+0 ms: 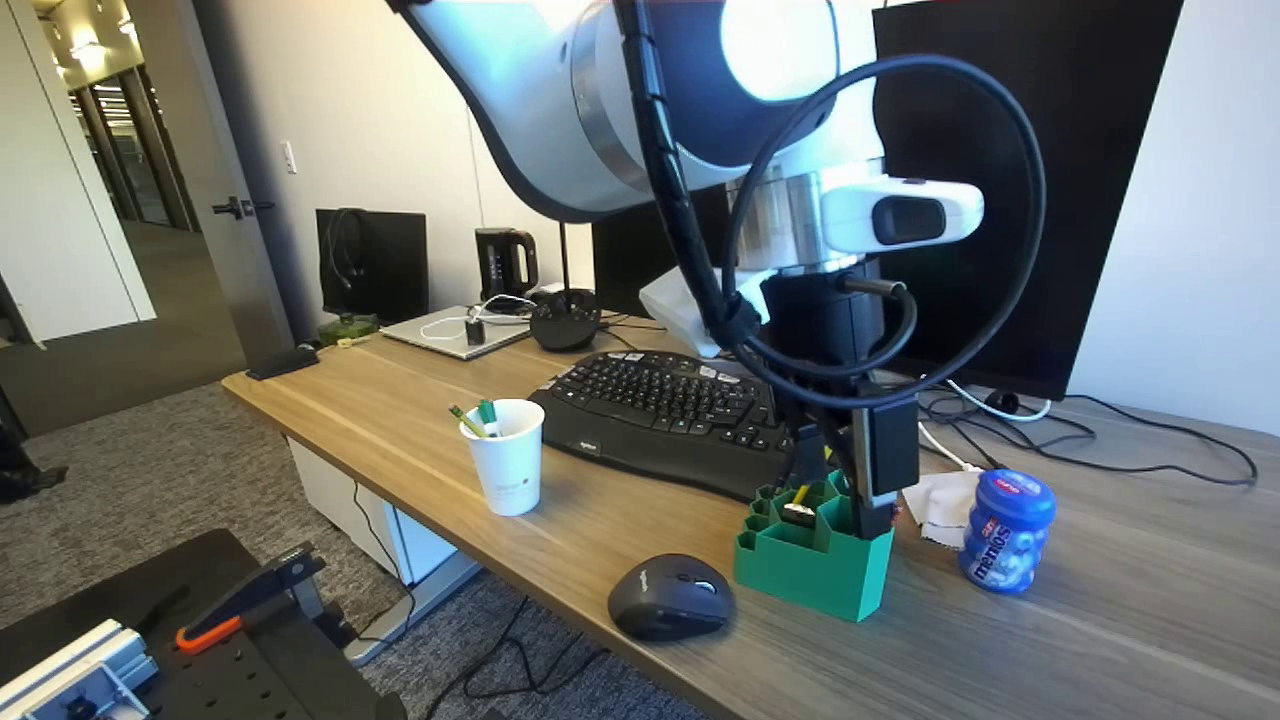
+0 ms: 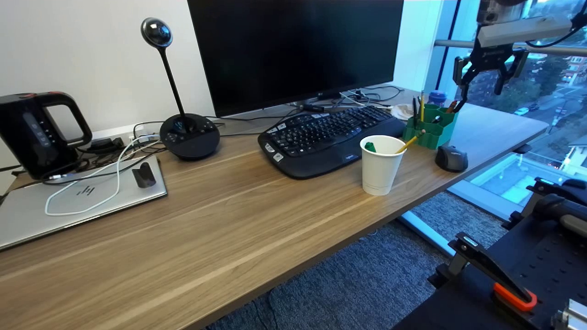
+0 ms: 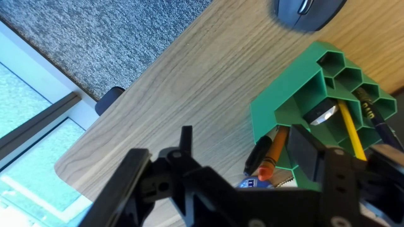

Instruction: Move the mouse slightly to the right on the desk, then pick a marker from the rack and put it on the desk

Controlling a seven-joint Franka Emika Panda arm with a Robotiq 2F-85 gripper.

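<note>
With the mouse (image 1: 668,598) set just beside the rack (image 1: 812,577) on the bench (image 1: 1000,650), its shift is presumably done, but a dark marker (image 3: 258,154) is seated in the rack, left to be picked and laid down, the claw (image 2: 483,90) spread wide, nothing gripped.

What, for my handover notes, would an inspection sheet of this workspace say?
Surface: wooden desk, one rounded corner showing in the wrist view.
Job's things: mouse beside the green rack, apart; black marker in the rack, beside an orange stick.
Clutter: keyboard, white cup, blue jar, laptop, kettle, monitor.
Grippers: one gripper, open, at the rack, contact uncertain; held items: nothing seen.
Cables: white cable over the laptop; thick black cable looping off the arm.
Surroundings: carpet, window, door.
</note>
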